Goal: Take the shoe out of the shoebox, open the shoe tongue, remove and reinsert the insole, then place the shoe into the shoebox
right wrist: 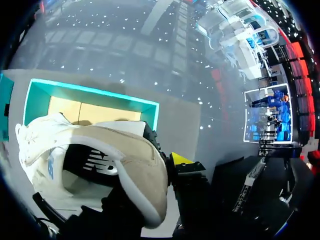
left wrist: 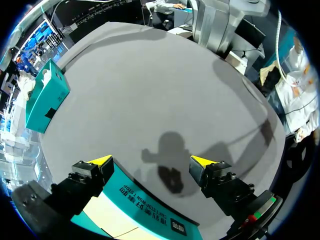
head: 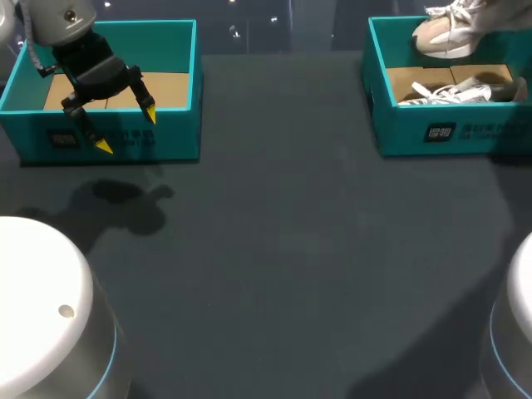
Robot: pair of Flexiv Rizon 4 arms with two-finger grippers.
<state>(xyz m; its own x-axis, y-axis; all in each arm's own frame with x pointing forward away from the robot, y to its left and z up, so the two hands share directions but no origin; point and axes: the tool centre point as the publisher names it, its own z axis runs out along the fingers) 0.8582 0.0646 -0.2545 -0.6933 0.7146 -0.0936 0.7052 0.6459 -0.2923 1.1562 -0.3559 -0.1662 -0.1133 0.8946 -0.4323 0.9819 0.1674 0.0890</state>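
A beige and white shoe (head: 449, 33) hangs above the right teal shoebox (head: 399, 133) at the table's far right. In the right wrist view my right gripper (right wrist: 157, 167) is shut on this shoe (right wrist: 100, 160) at its heel collar. One yellow fingertip (right wrist: 181, 159) shows beside the shoe and the other is hidden behind it. The box's cardboard floor (right wrist: 90, 112) lies below the shoe. My left gripper (head: 126, 130) is open and holds nothing above the front wall of the left teal box (head: 179, 133). That wall (left wrist: 145, 200) sits below its fingers (left wrist: 100, 161).
A second shoe with white laces (head: 453, 91) lies inside the right box. The left box (left wrist: 107, 220) shows only a bare cardboard floor. Dark tabletop (head: 274, 249) stretches between the two boxes. The right box (left wrist: 45, 97) shows far to the right of my left gripper.
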